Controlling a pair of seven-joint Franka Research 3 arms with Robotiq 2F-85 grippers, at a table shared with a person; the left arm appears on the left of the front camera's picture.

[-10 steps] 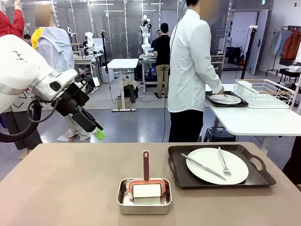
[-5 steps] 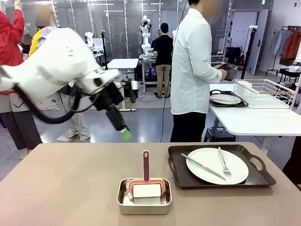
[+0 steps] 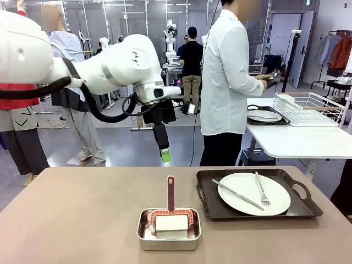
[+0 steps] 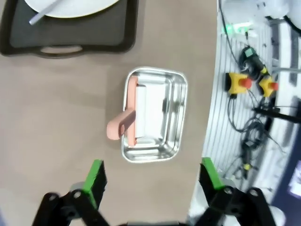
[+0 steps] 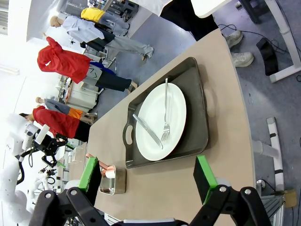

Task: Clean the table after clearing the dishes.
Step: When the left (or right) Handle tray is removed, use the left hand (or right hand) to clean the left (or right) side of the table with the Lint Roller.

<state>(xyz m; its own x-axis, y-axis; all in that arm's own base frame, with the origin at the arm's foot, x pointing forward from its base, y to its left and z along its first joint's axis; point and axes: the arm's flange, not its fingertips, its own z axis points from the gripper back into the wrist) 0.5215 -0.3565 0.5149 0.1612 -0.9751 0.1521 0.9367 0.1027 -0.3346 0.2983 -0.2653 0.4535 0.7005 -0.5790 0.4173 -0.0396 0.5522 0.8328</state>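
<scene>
two grippers wide, empty: left gripper (image 4: 153, 172) aimed at steel pan (image 4: 175, 115), right gripper (image 5: 146, 172) facing plate (image 5: 157, 106) on tray (image 5: 200, 94).

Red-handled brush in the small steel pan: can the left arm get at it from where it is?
Probably yes. The left end effector hangs open above the red-handled brush, whose handle stands up from the shiny rectangular steel pan, with nothing between them.

Light bright and even, from overhead. Soft, short shadows under the pan (image 3: 168, 243) and tray (image 3: 212, 209) on the table (image 3: 82, 220). Front view sharp. Wrist views bow at the edges; left wrist view slightly blurred, pan's steel glaring.
</scene>
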